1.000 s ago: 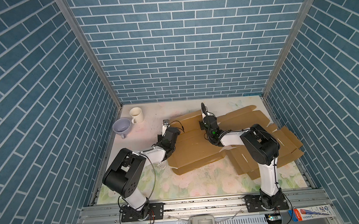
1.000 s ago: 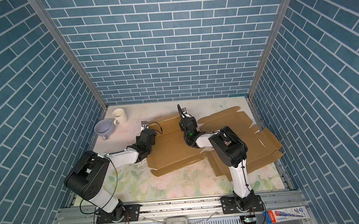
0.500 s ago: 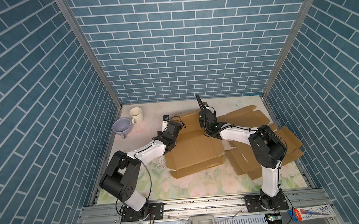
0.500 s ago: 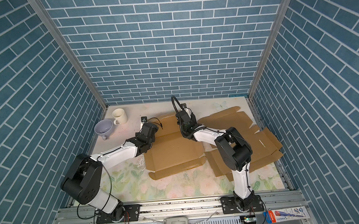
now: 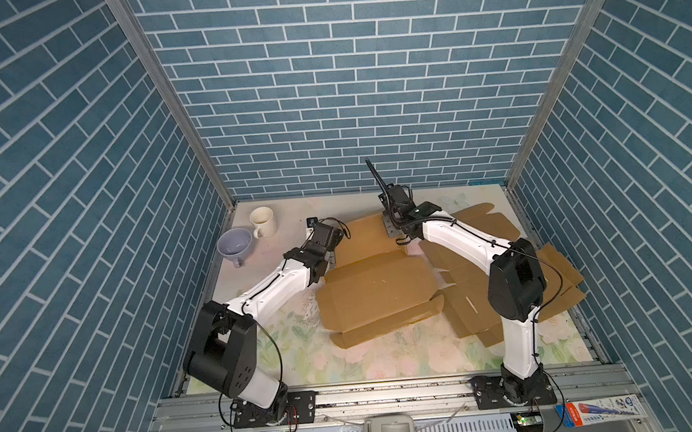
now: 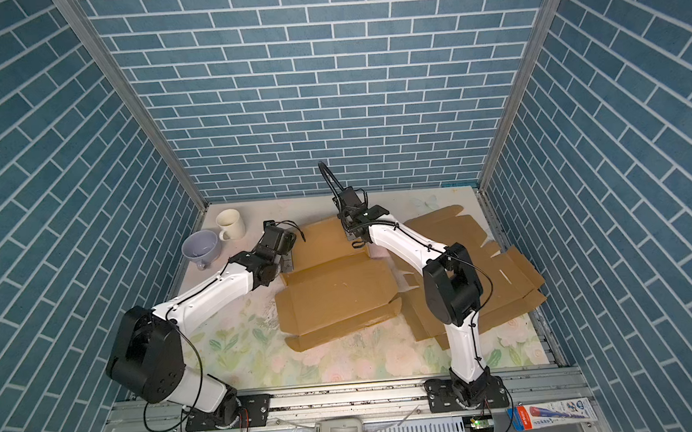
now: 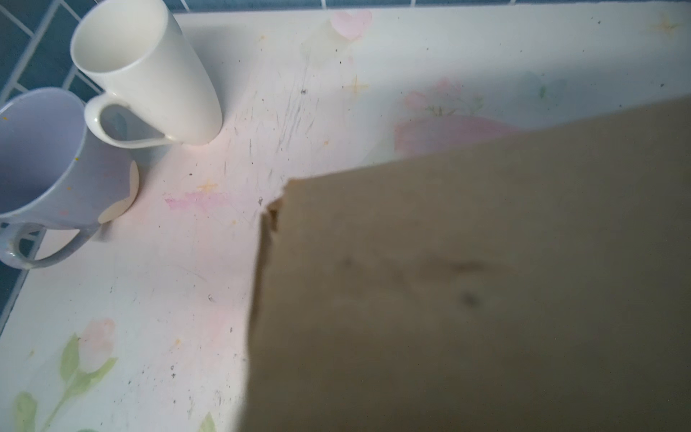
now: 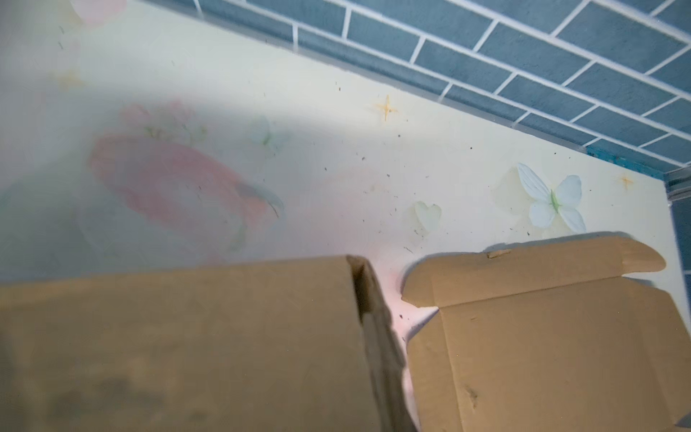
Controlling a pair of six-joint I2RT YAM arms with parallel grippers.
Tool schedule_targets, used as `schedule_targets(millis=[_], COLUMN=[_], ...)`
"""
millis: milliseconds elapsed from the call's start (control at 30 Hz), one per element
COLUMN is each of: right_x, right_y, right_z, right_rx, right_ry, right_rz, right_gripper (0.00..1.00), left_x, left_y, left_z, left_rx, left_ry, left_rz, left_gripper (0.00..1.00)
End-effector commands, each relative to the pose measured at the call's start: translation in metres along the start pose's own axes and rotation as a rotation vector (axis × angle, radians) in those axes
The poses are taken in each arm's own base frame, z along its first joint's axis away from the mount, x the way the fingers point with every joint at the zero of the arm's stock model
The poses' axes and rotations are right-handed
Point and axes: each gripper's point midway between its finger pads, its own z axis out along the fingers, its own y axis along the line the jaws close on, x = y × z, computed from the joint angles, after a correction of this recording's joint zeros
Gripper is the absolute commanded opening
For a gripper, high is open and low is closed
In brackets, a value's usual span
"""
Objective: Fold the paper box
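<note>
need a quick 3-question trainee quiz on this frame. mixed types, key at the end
1. True or false: the box blank is already folded into a closed box.
2. Where does the lavender cup stand? A) on the box blank B) beside the white mug, in the far left corner C) by the right wall
3. Which arm reaches over the spare flat sheet?

Key: 1. False, it lies open with its flaps spread out. 2. B. 3. The right arm.
</note>
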Motion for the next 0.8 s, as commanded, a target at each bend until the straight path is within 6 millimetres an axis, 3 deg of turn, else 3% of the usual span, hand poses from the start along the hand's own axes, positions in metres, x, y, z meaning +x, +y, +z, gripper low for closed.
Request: schedule_targets(millis=[0,200,367,500,633,767], right_x=[0.023,0.021,0.005,-0.001,0.017,0.059], right_y=[0.007,0.024,0.027,0.012,-0.006,-0.021], right_z=[0.003,-0.019,-0.055,-0.081,-0.101,-0.116], right_rx=[-0.049,-0.188,-0.295,-0.288,-0.261,-0.238], right_ry=[0.143,0.165,0.12,0.074,0.078,0.14], right_rz=[-0.004,0.008,0.065,0.154,0.282,0.412], right_gripper=[0.31,0.64,0.69,0.69,0.69,0.7], left_x=[0.037,0.065,0.071,0.078,0.092,0.105], left_y=[0.008,0.02,0.026,0.024,0.025,0.032], left_z=[0.008,0.022,0.029,0.032,0.036,0.04], left_rx=[-0.037,-0.054,-0.063,-0.042,-0.021,-0.014], left_ry=[0.164,0.277,0.314,0.342,0.373,0.39], left_rz=[0.015,-0.04,-0.108,-0.203,-0.341,-0.511], left_gripper=[0.0,0.0,0.0,0.0,0.0,0.0])
